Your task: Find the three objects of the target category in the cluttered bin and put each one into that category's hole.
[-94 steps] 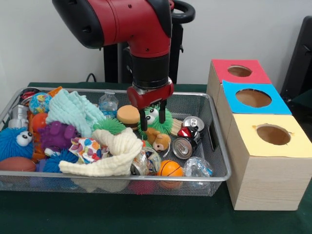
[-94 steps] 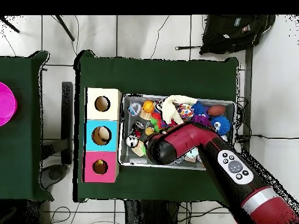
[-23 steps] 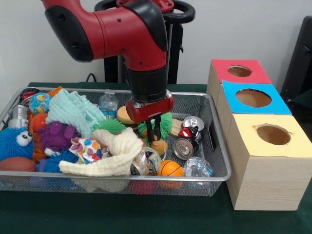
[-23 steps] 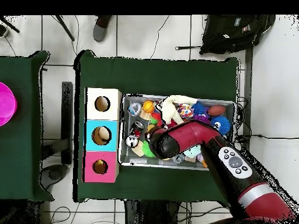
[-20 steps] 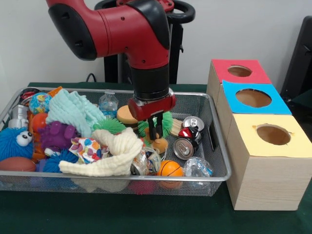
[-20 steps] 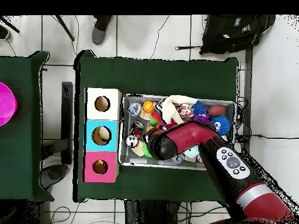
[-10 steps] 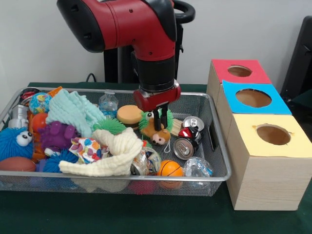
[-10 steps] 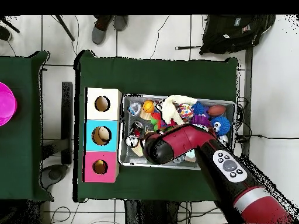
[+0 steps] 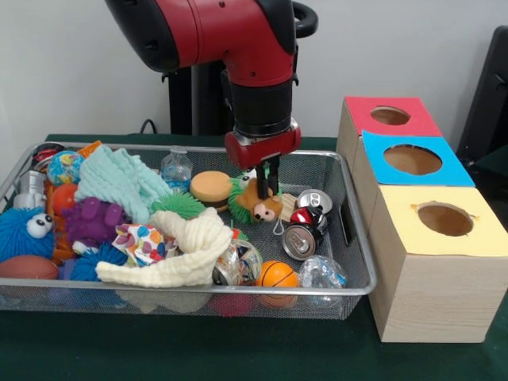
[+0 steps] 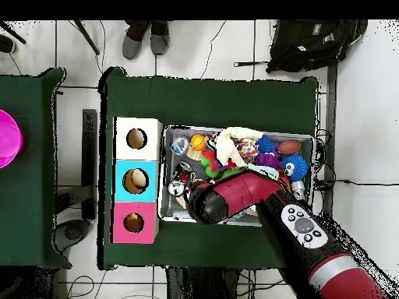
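Note:
My gripper [image 9: 266, 184] is shut on a small brown-orange plush animal [image 9: 265, 206] and holds it just above the clutter in the right half of the silver wire-mesh bin [image 9: 361, 262]. A string loop dangles below the plush. A green spiky ball [image 9: 240, 198] sits right behind it. The round hole [image 9: 390, 116] in the red-topped box is to the right, at the far end of the box row. In the overhead view the arm [image 10: 226, 198] covers the gripper and plush; the red-topped hole [image 10: 133, 223] is left of the bin [image 10: 167, 131]. No yellow chick or striped plush shows.
The blue-topped hole [image 9: 413, 159] and yellow-topped hole [image 9: 444, 218] lie nearer the camera. The bin holds crushed cans [image 9: 302, 238], a small basketball [image 9: 277, 275], a cream cloth [image 9: 186, 250], a mint cloth [image 9: 119, 178] and a blue googly-eyed ball [image 9: 24, 230]. A person's shoes [image 10: 148, 35] show beyond the table.
The gripper closed on the plush among the clutter, then rose with it and moved right in the front view, towards the boxes.

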